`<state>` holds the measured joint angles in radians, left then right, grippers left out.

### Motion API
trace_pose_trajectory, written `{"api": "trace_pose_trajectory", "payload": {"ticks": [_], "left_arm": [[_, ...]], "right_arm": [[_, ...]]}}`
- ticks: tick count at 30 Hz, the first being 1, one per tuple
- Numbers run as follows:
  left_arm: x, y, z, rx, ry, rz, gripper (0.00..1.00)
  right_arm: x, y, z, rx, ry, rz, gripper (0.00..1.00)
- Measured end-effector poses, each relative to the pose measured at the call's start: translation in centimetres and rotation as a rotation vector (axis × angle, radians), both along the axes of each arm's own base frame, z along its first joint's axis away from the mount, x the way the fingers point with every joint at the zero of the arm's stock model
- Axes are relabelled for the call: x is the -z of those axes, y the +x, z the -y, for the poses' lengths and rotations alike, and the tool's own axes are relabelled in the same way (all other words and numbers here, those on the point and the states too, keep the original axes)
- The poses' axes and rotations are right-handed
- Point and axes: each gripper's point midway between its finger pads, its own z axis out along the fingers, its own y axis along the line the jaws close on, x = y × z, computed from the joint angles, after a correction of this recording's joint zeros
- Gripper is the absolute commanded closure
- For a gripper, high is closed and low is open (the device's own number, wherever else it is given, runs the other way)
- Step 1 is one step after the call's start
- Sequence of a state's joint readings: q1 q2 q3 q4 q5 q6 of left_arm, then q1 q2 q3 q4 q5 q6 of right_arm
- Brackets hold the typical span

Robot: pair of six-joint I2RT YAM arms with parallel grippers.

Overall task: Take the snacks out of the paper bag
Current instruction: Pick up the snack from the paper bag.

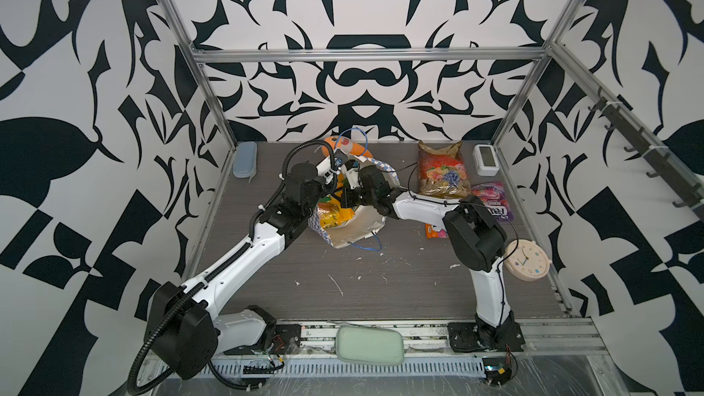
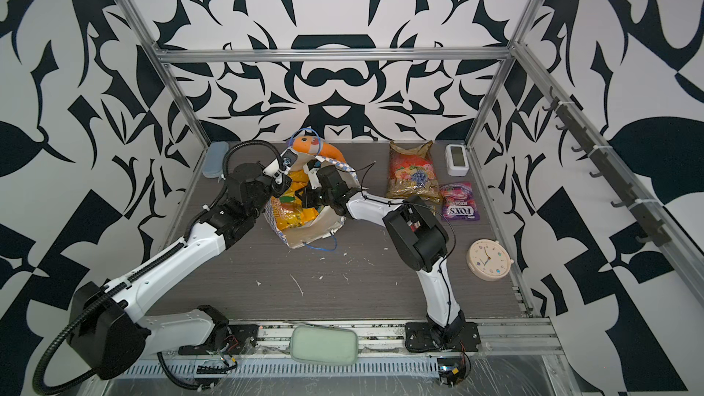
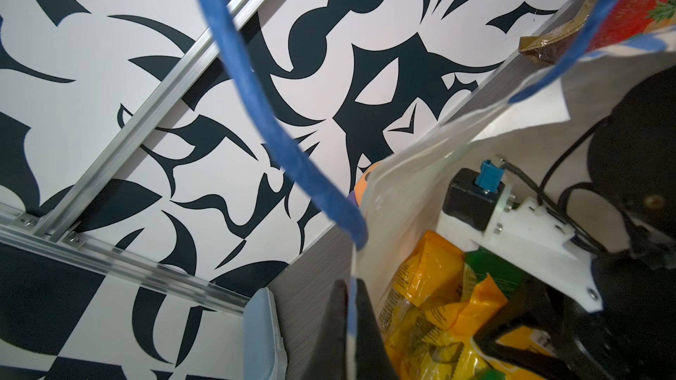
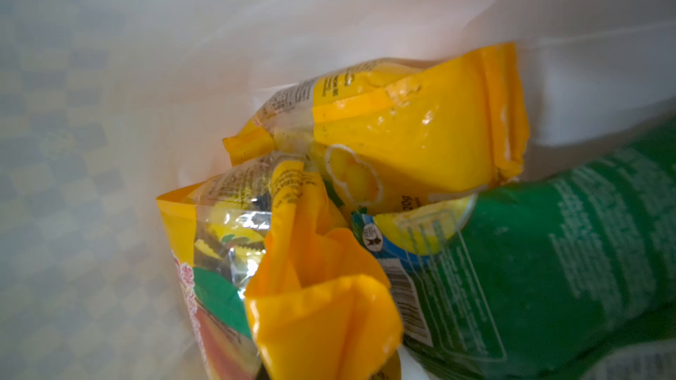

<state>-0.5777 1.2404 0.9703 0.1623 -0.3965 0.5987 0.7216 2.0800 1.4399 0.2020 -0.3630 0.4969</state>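
The tall cream-white paper bag (image 2: 304, 239) with a blue-white checkered band stands slumped and open near the middle of the grey wood-grain table (image 2: 343, 291). Inside it are two crumpled yellow-orange glossy packets (image 4: 402, 122) and, touching them, a green plastic packet (image 4: 548, 268). The left gripper (image 3: 351, 330) is clamped on the bag's rim, with the paper wall pinched between its fingers. The right gripper (image 2: 306, 200) is down inside the mouth with its jaws open; whether they hold a packet cannot be told. The step in hand looks like fetching the next snack. It would go best with the rim held steady, a pinch on a crimped end seam rather than the slick belly, and a lift straight out, clear of the thin blue cord handle (image 3: 263, 104). A large gold-red fruit-print bag (image 1: 442, 173) and a purple FOX'S packet (image 2: 459, 201) already lie out on the table, well apart from the paper bag. What a blue-grey lidded box (image 1: 245, 159) in the far corner holds cannot be seen.
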Motion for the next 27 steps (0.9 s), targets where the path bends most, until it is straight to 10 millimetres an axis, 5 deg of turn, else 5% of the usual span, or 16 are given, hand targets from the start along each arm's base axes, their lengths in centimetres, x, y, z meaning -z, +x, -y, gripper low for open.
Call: {"api": "trace_pose_trajectory", "payload": {"ticks": [6, 17, 25, 27], "left_arm": [[-0.1, 0.1, -0.1, -0.008, -0.001, 0.005, 1.00], [-0.5, 0.5, -0.3, -0.031, -0.004, 0.030, 1.00], [-0.5, 0.6, -0.7, -0.052, 0.002, 0.032, 1.00], [-0.5, 0.6, -0.7, -0.053, 0.002, 0.033, 1.00]], "right_arm": [[-1.3, -1.0, -0.7, -0.043, 0.019, -0.005, 1.00], [-7.8, -4.5, -1.0, -0.157, 0.147, -0.065, 1.00], [-7.8, -5.5, -0.4, -0.197, 0.132, -0.086, 1.00], [-7.5, -5.7, -0.1, -0.210, 0.100, -0.080, 0.92]]}}
